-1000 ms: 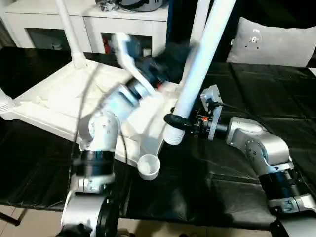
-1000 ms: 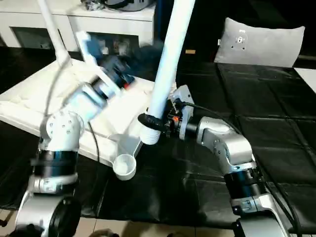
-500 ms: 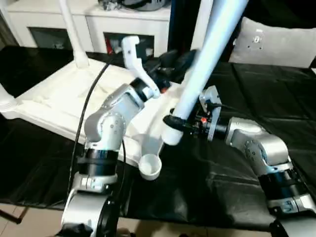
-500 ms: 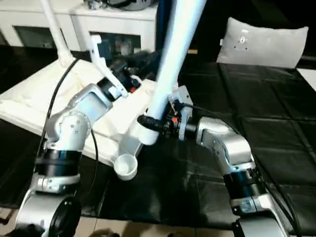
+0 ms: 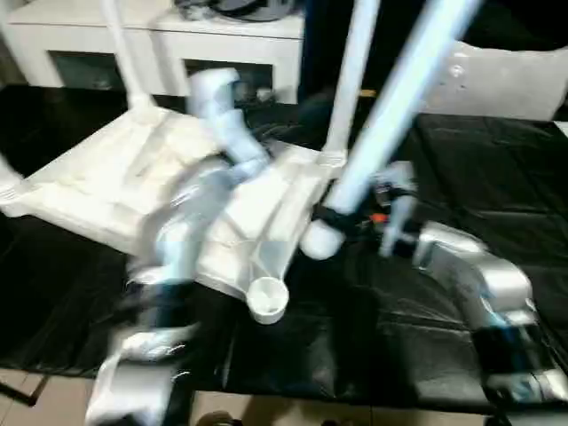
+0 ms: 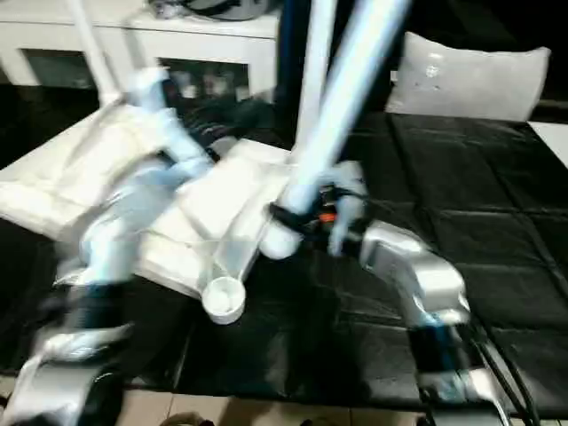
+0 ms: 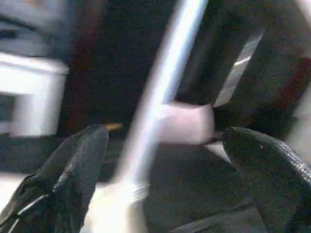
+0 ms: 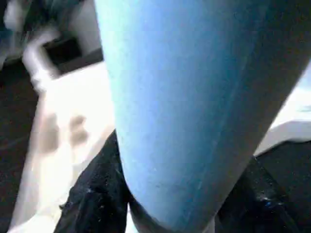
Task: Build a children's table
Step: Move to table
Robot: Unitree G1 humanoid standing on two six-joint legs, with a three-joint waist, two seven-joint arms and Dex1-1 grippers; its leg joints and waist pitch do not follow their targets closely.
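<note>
The children's table top (image 5: pixel 115 182) lies white and upside down on the black work table. Its ribbed underside faces up. Two white legs (image 5: pixel 351 80) stand upright in its far corner sockets. The near corner socket (image 5: pixel 266 297) is empty. My right gripper (image 5: pixel 333 216) is shut on another leg (image 5: pixel 390 115) near its lower end. That leg leans up and to the right, and its end hangs just right of the top's near edge. In the right wrist view the leg (image 8: pixel 184 97) sits between my fingers (image 8: pixel 97 194). My left gripper (image 7: pixel 165 136) is open, held over the top and facing an upright leg (image 7: pixel 160 97).
A white cabinet (image 5: pixel 80 35) stands behind the work table. A grey cushion (image 5: pixel 506 80) lies at the back right. Black cover (image 5: pixel 461 177) stretches to the right of the top. The work table's front edge (image 5: pixel 355 404) runs close below my arms.
My left arm has swung across the upturned top and is blurred with motion. The leg in my right gripper has tilted further to the right. The grip on it is unchanged.
</note>
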